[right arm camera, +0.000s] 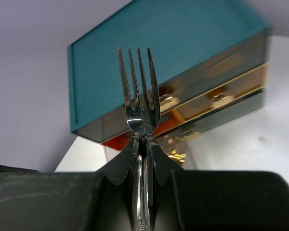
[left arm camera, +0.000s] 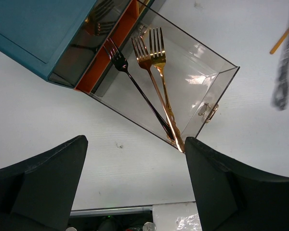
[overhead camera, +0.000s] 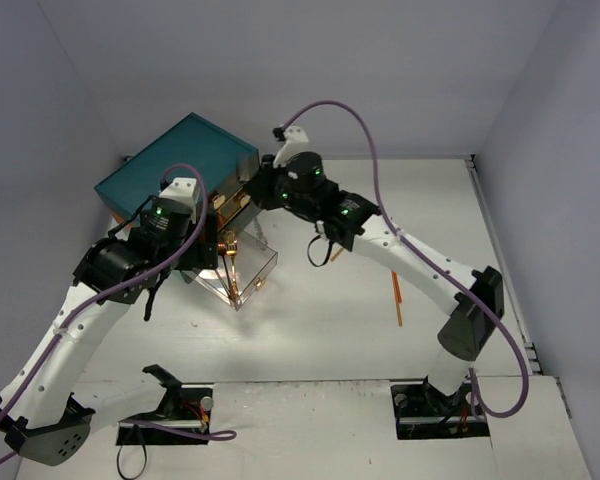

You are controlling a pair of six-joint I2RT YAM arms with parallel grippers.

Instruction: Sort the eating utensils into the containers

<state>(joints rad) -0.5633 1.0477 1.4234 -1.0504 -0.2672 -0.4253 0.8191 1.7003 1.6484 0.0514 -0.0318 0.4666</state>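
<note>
My right gripper [right arm camera: 144, 139] is shut on the handle of a silver fork [right arm camera: 138, 96], tines pointing up in front of the teal chest [right arm camera: 159, 53]. In the top view this gripper [overhead camera: 255, 190] sits at the chest's [overhead camera: 175, 160] front, and the fork is a grey blur at its fingertips. The chest's clear bottom drawer [left arm camera: 216, 91] is pulled out. In it lie a black fork [left arm camera: 135, 84], a rose-gold fork [left arm camera: 148, 67] and a gold fork [left arm camera: 159, 60]. My left gripper [left arm camera: 135, 144] hangs open above the table beside the drawer's front corner, holding nothing; from above it [overhead camera: 202, 262] is left of the drawer [overhead camera: 255, 262].
An orange chopstick [overhead camera: 397, 300] lies on the white table right of the drawer; the left wrist view catches it [left arm camera: 283, 38] at the top right. The silver fork's handle dangles blurred near it. Grey walls close in behind and to both sides.
</note>
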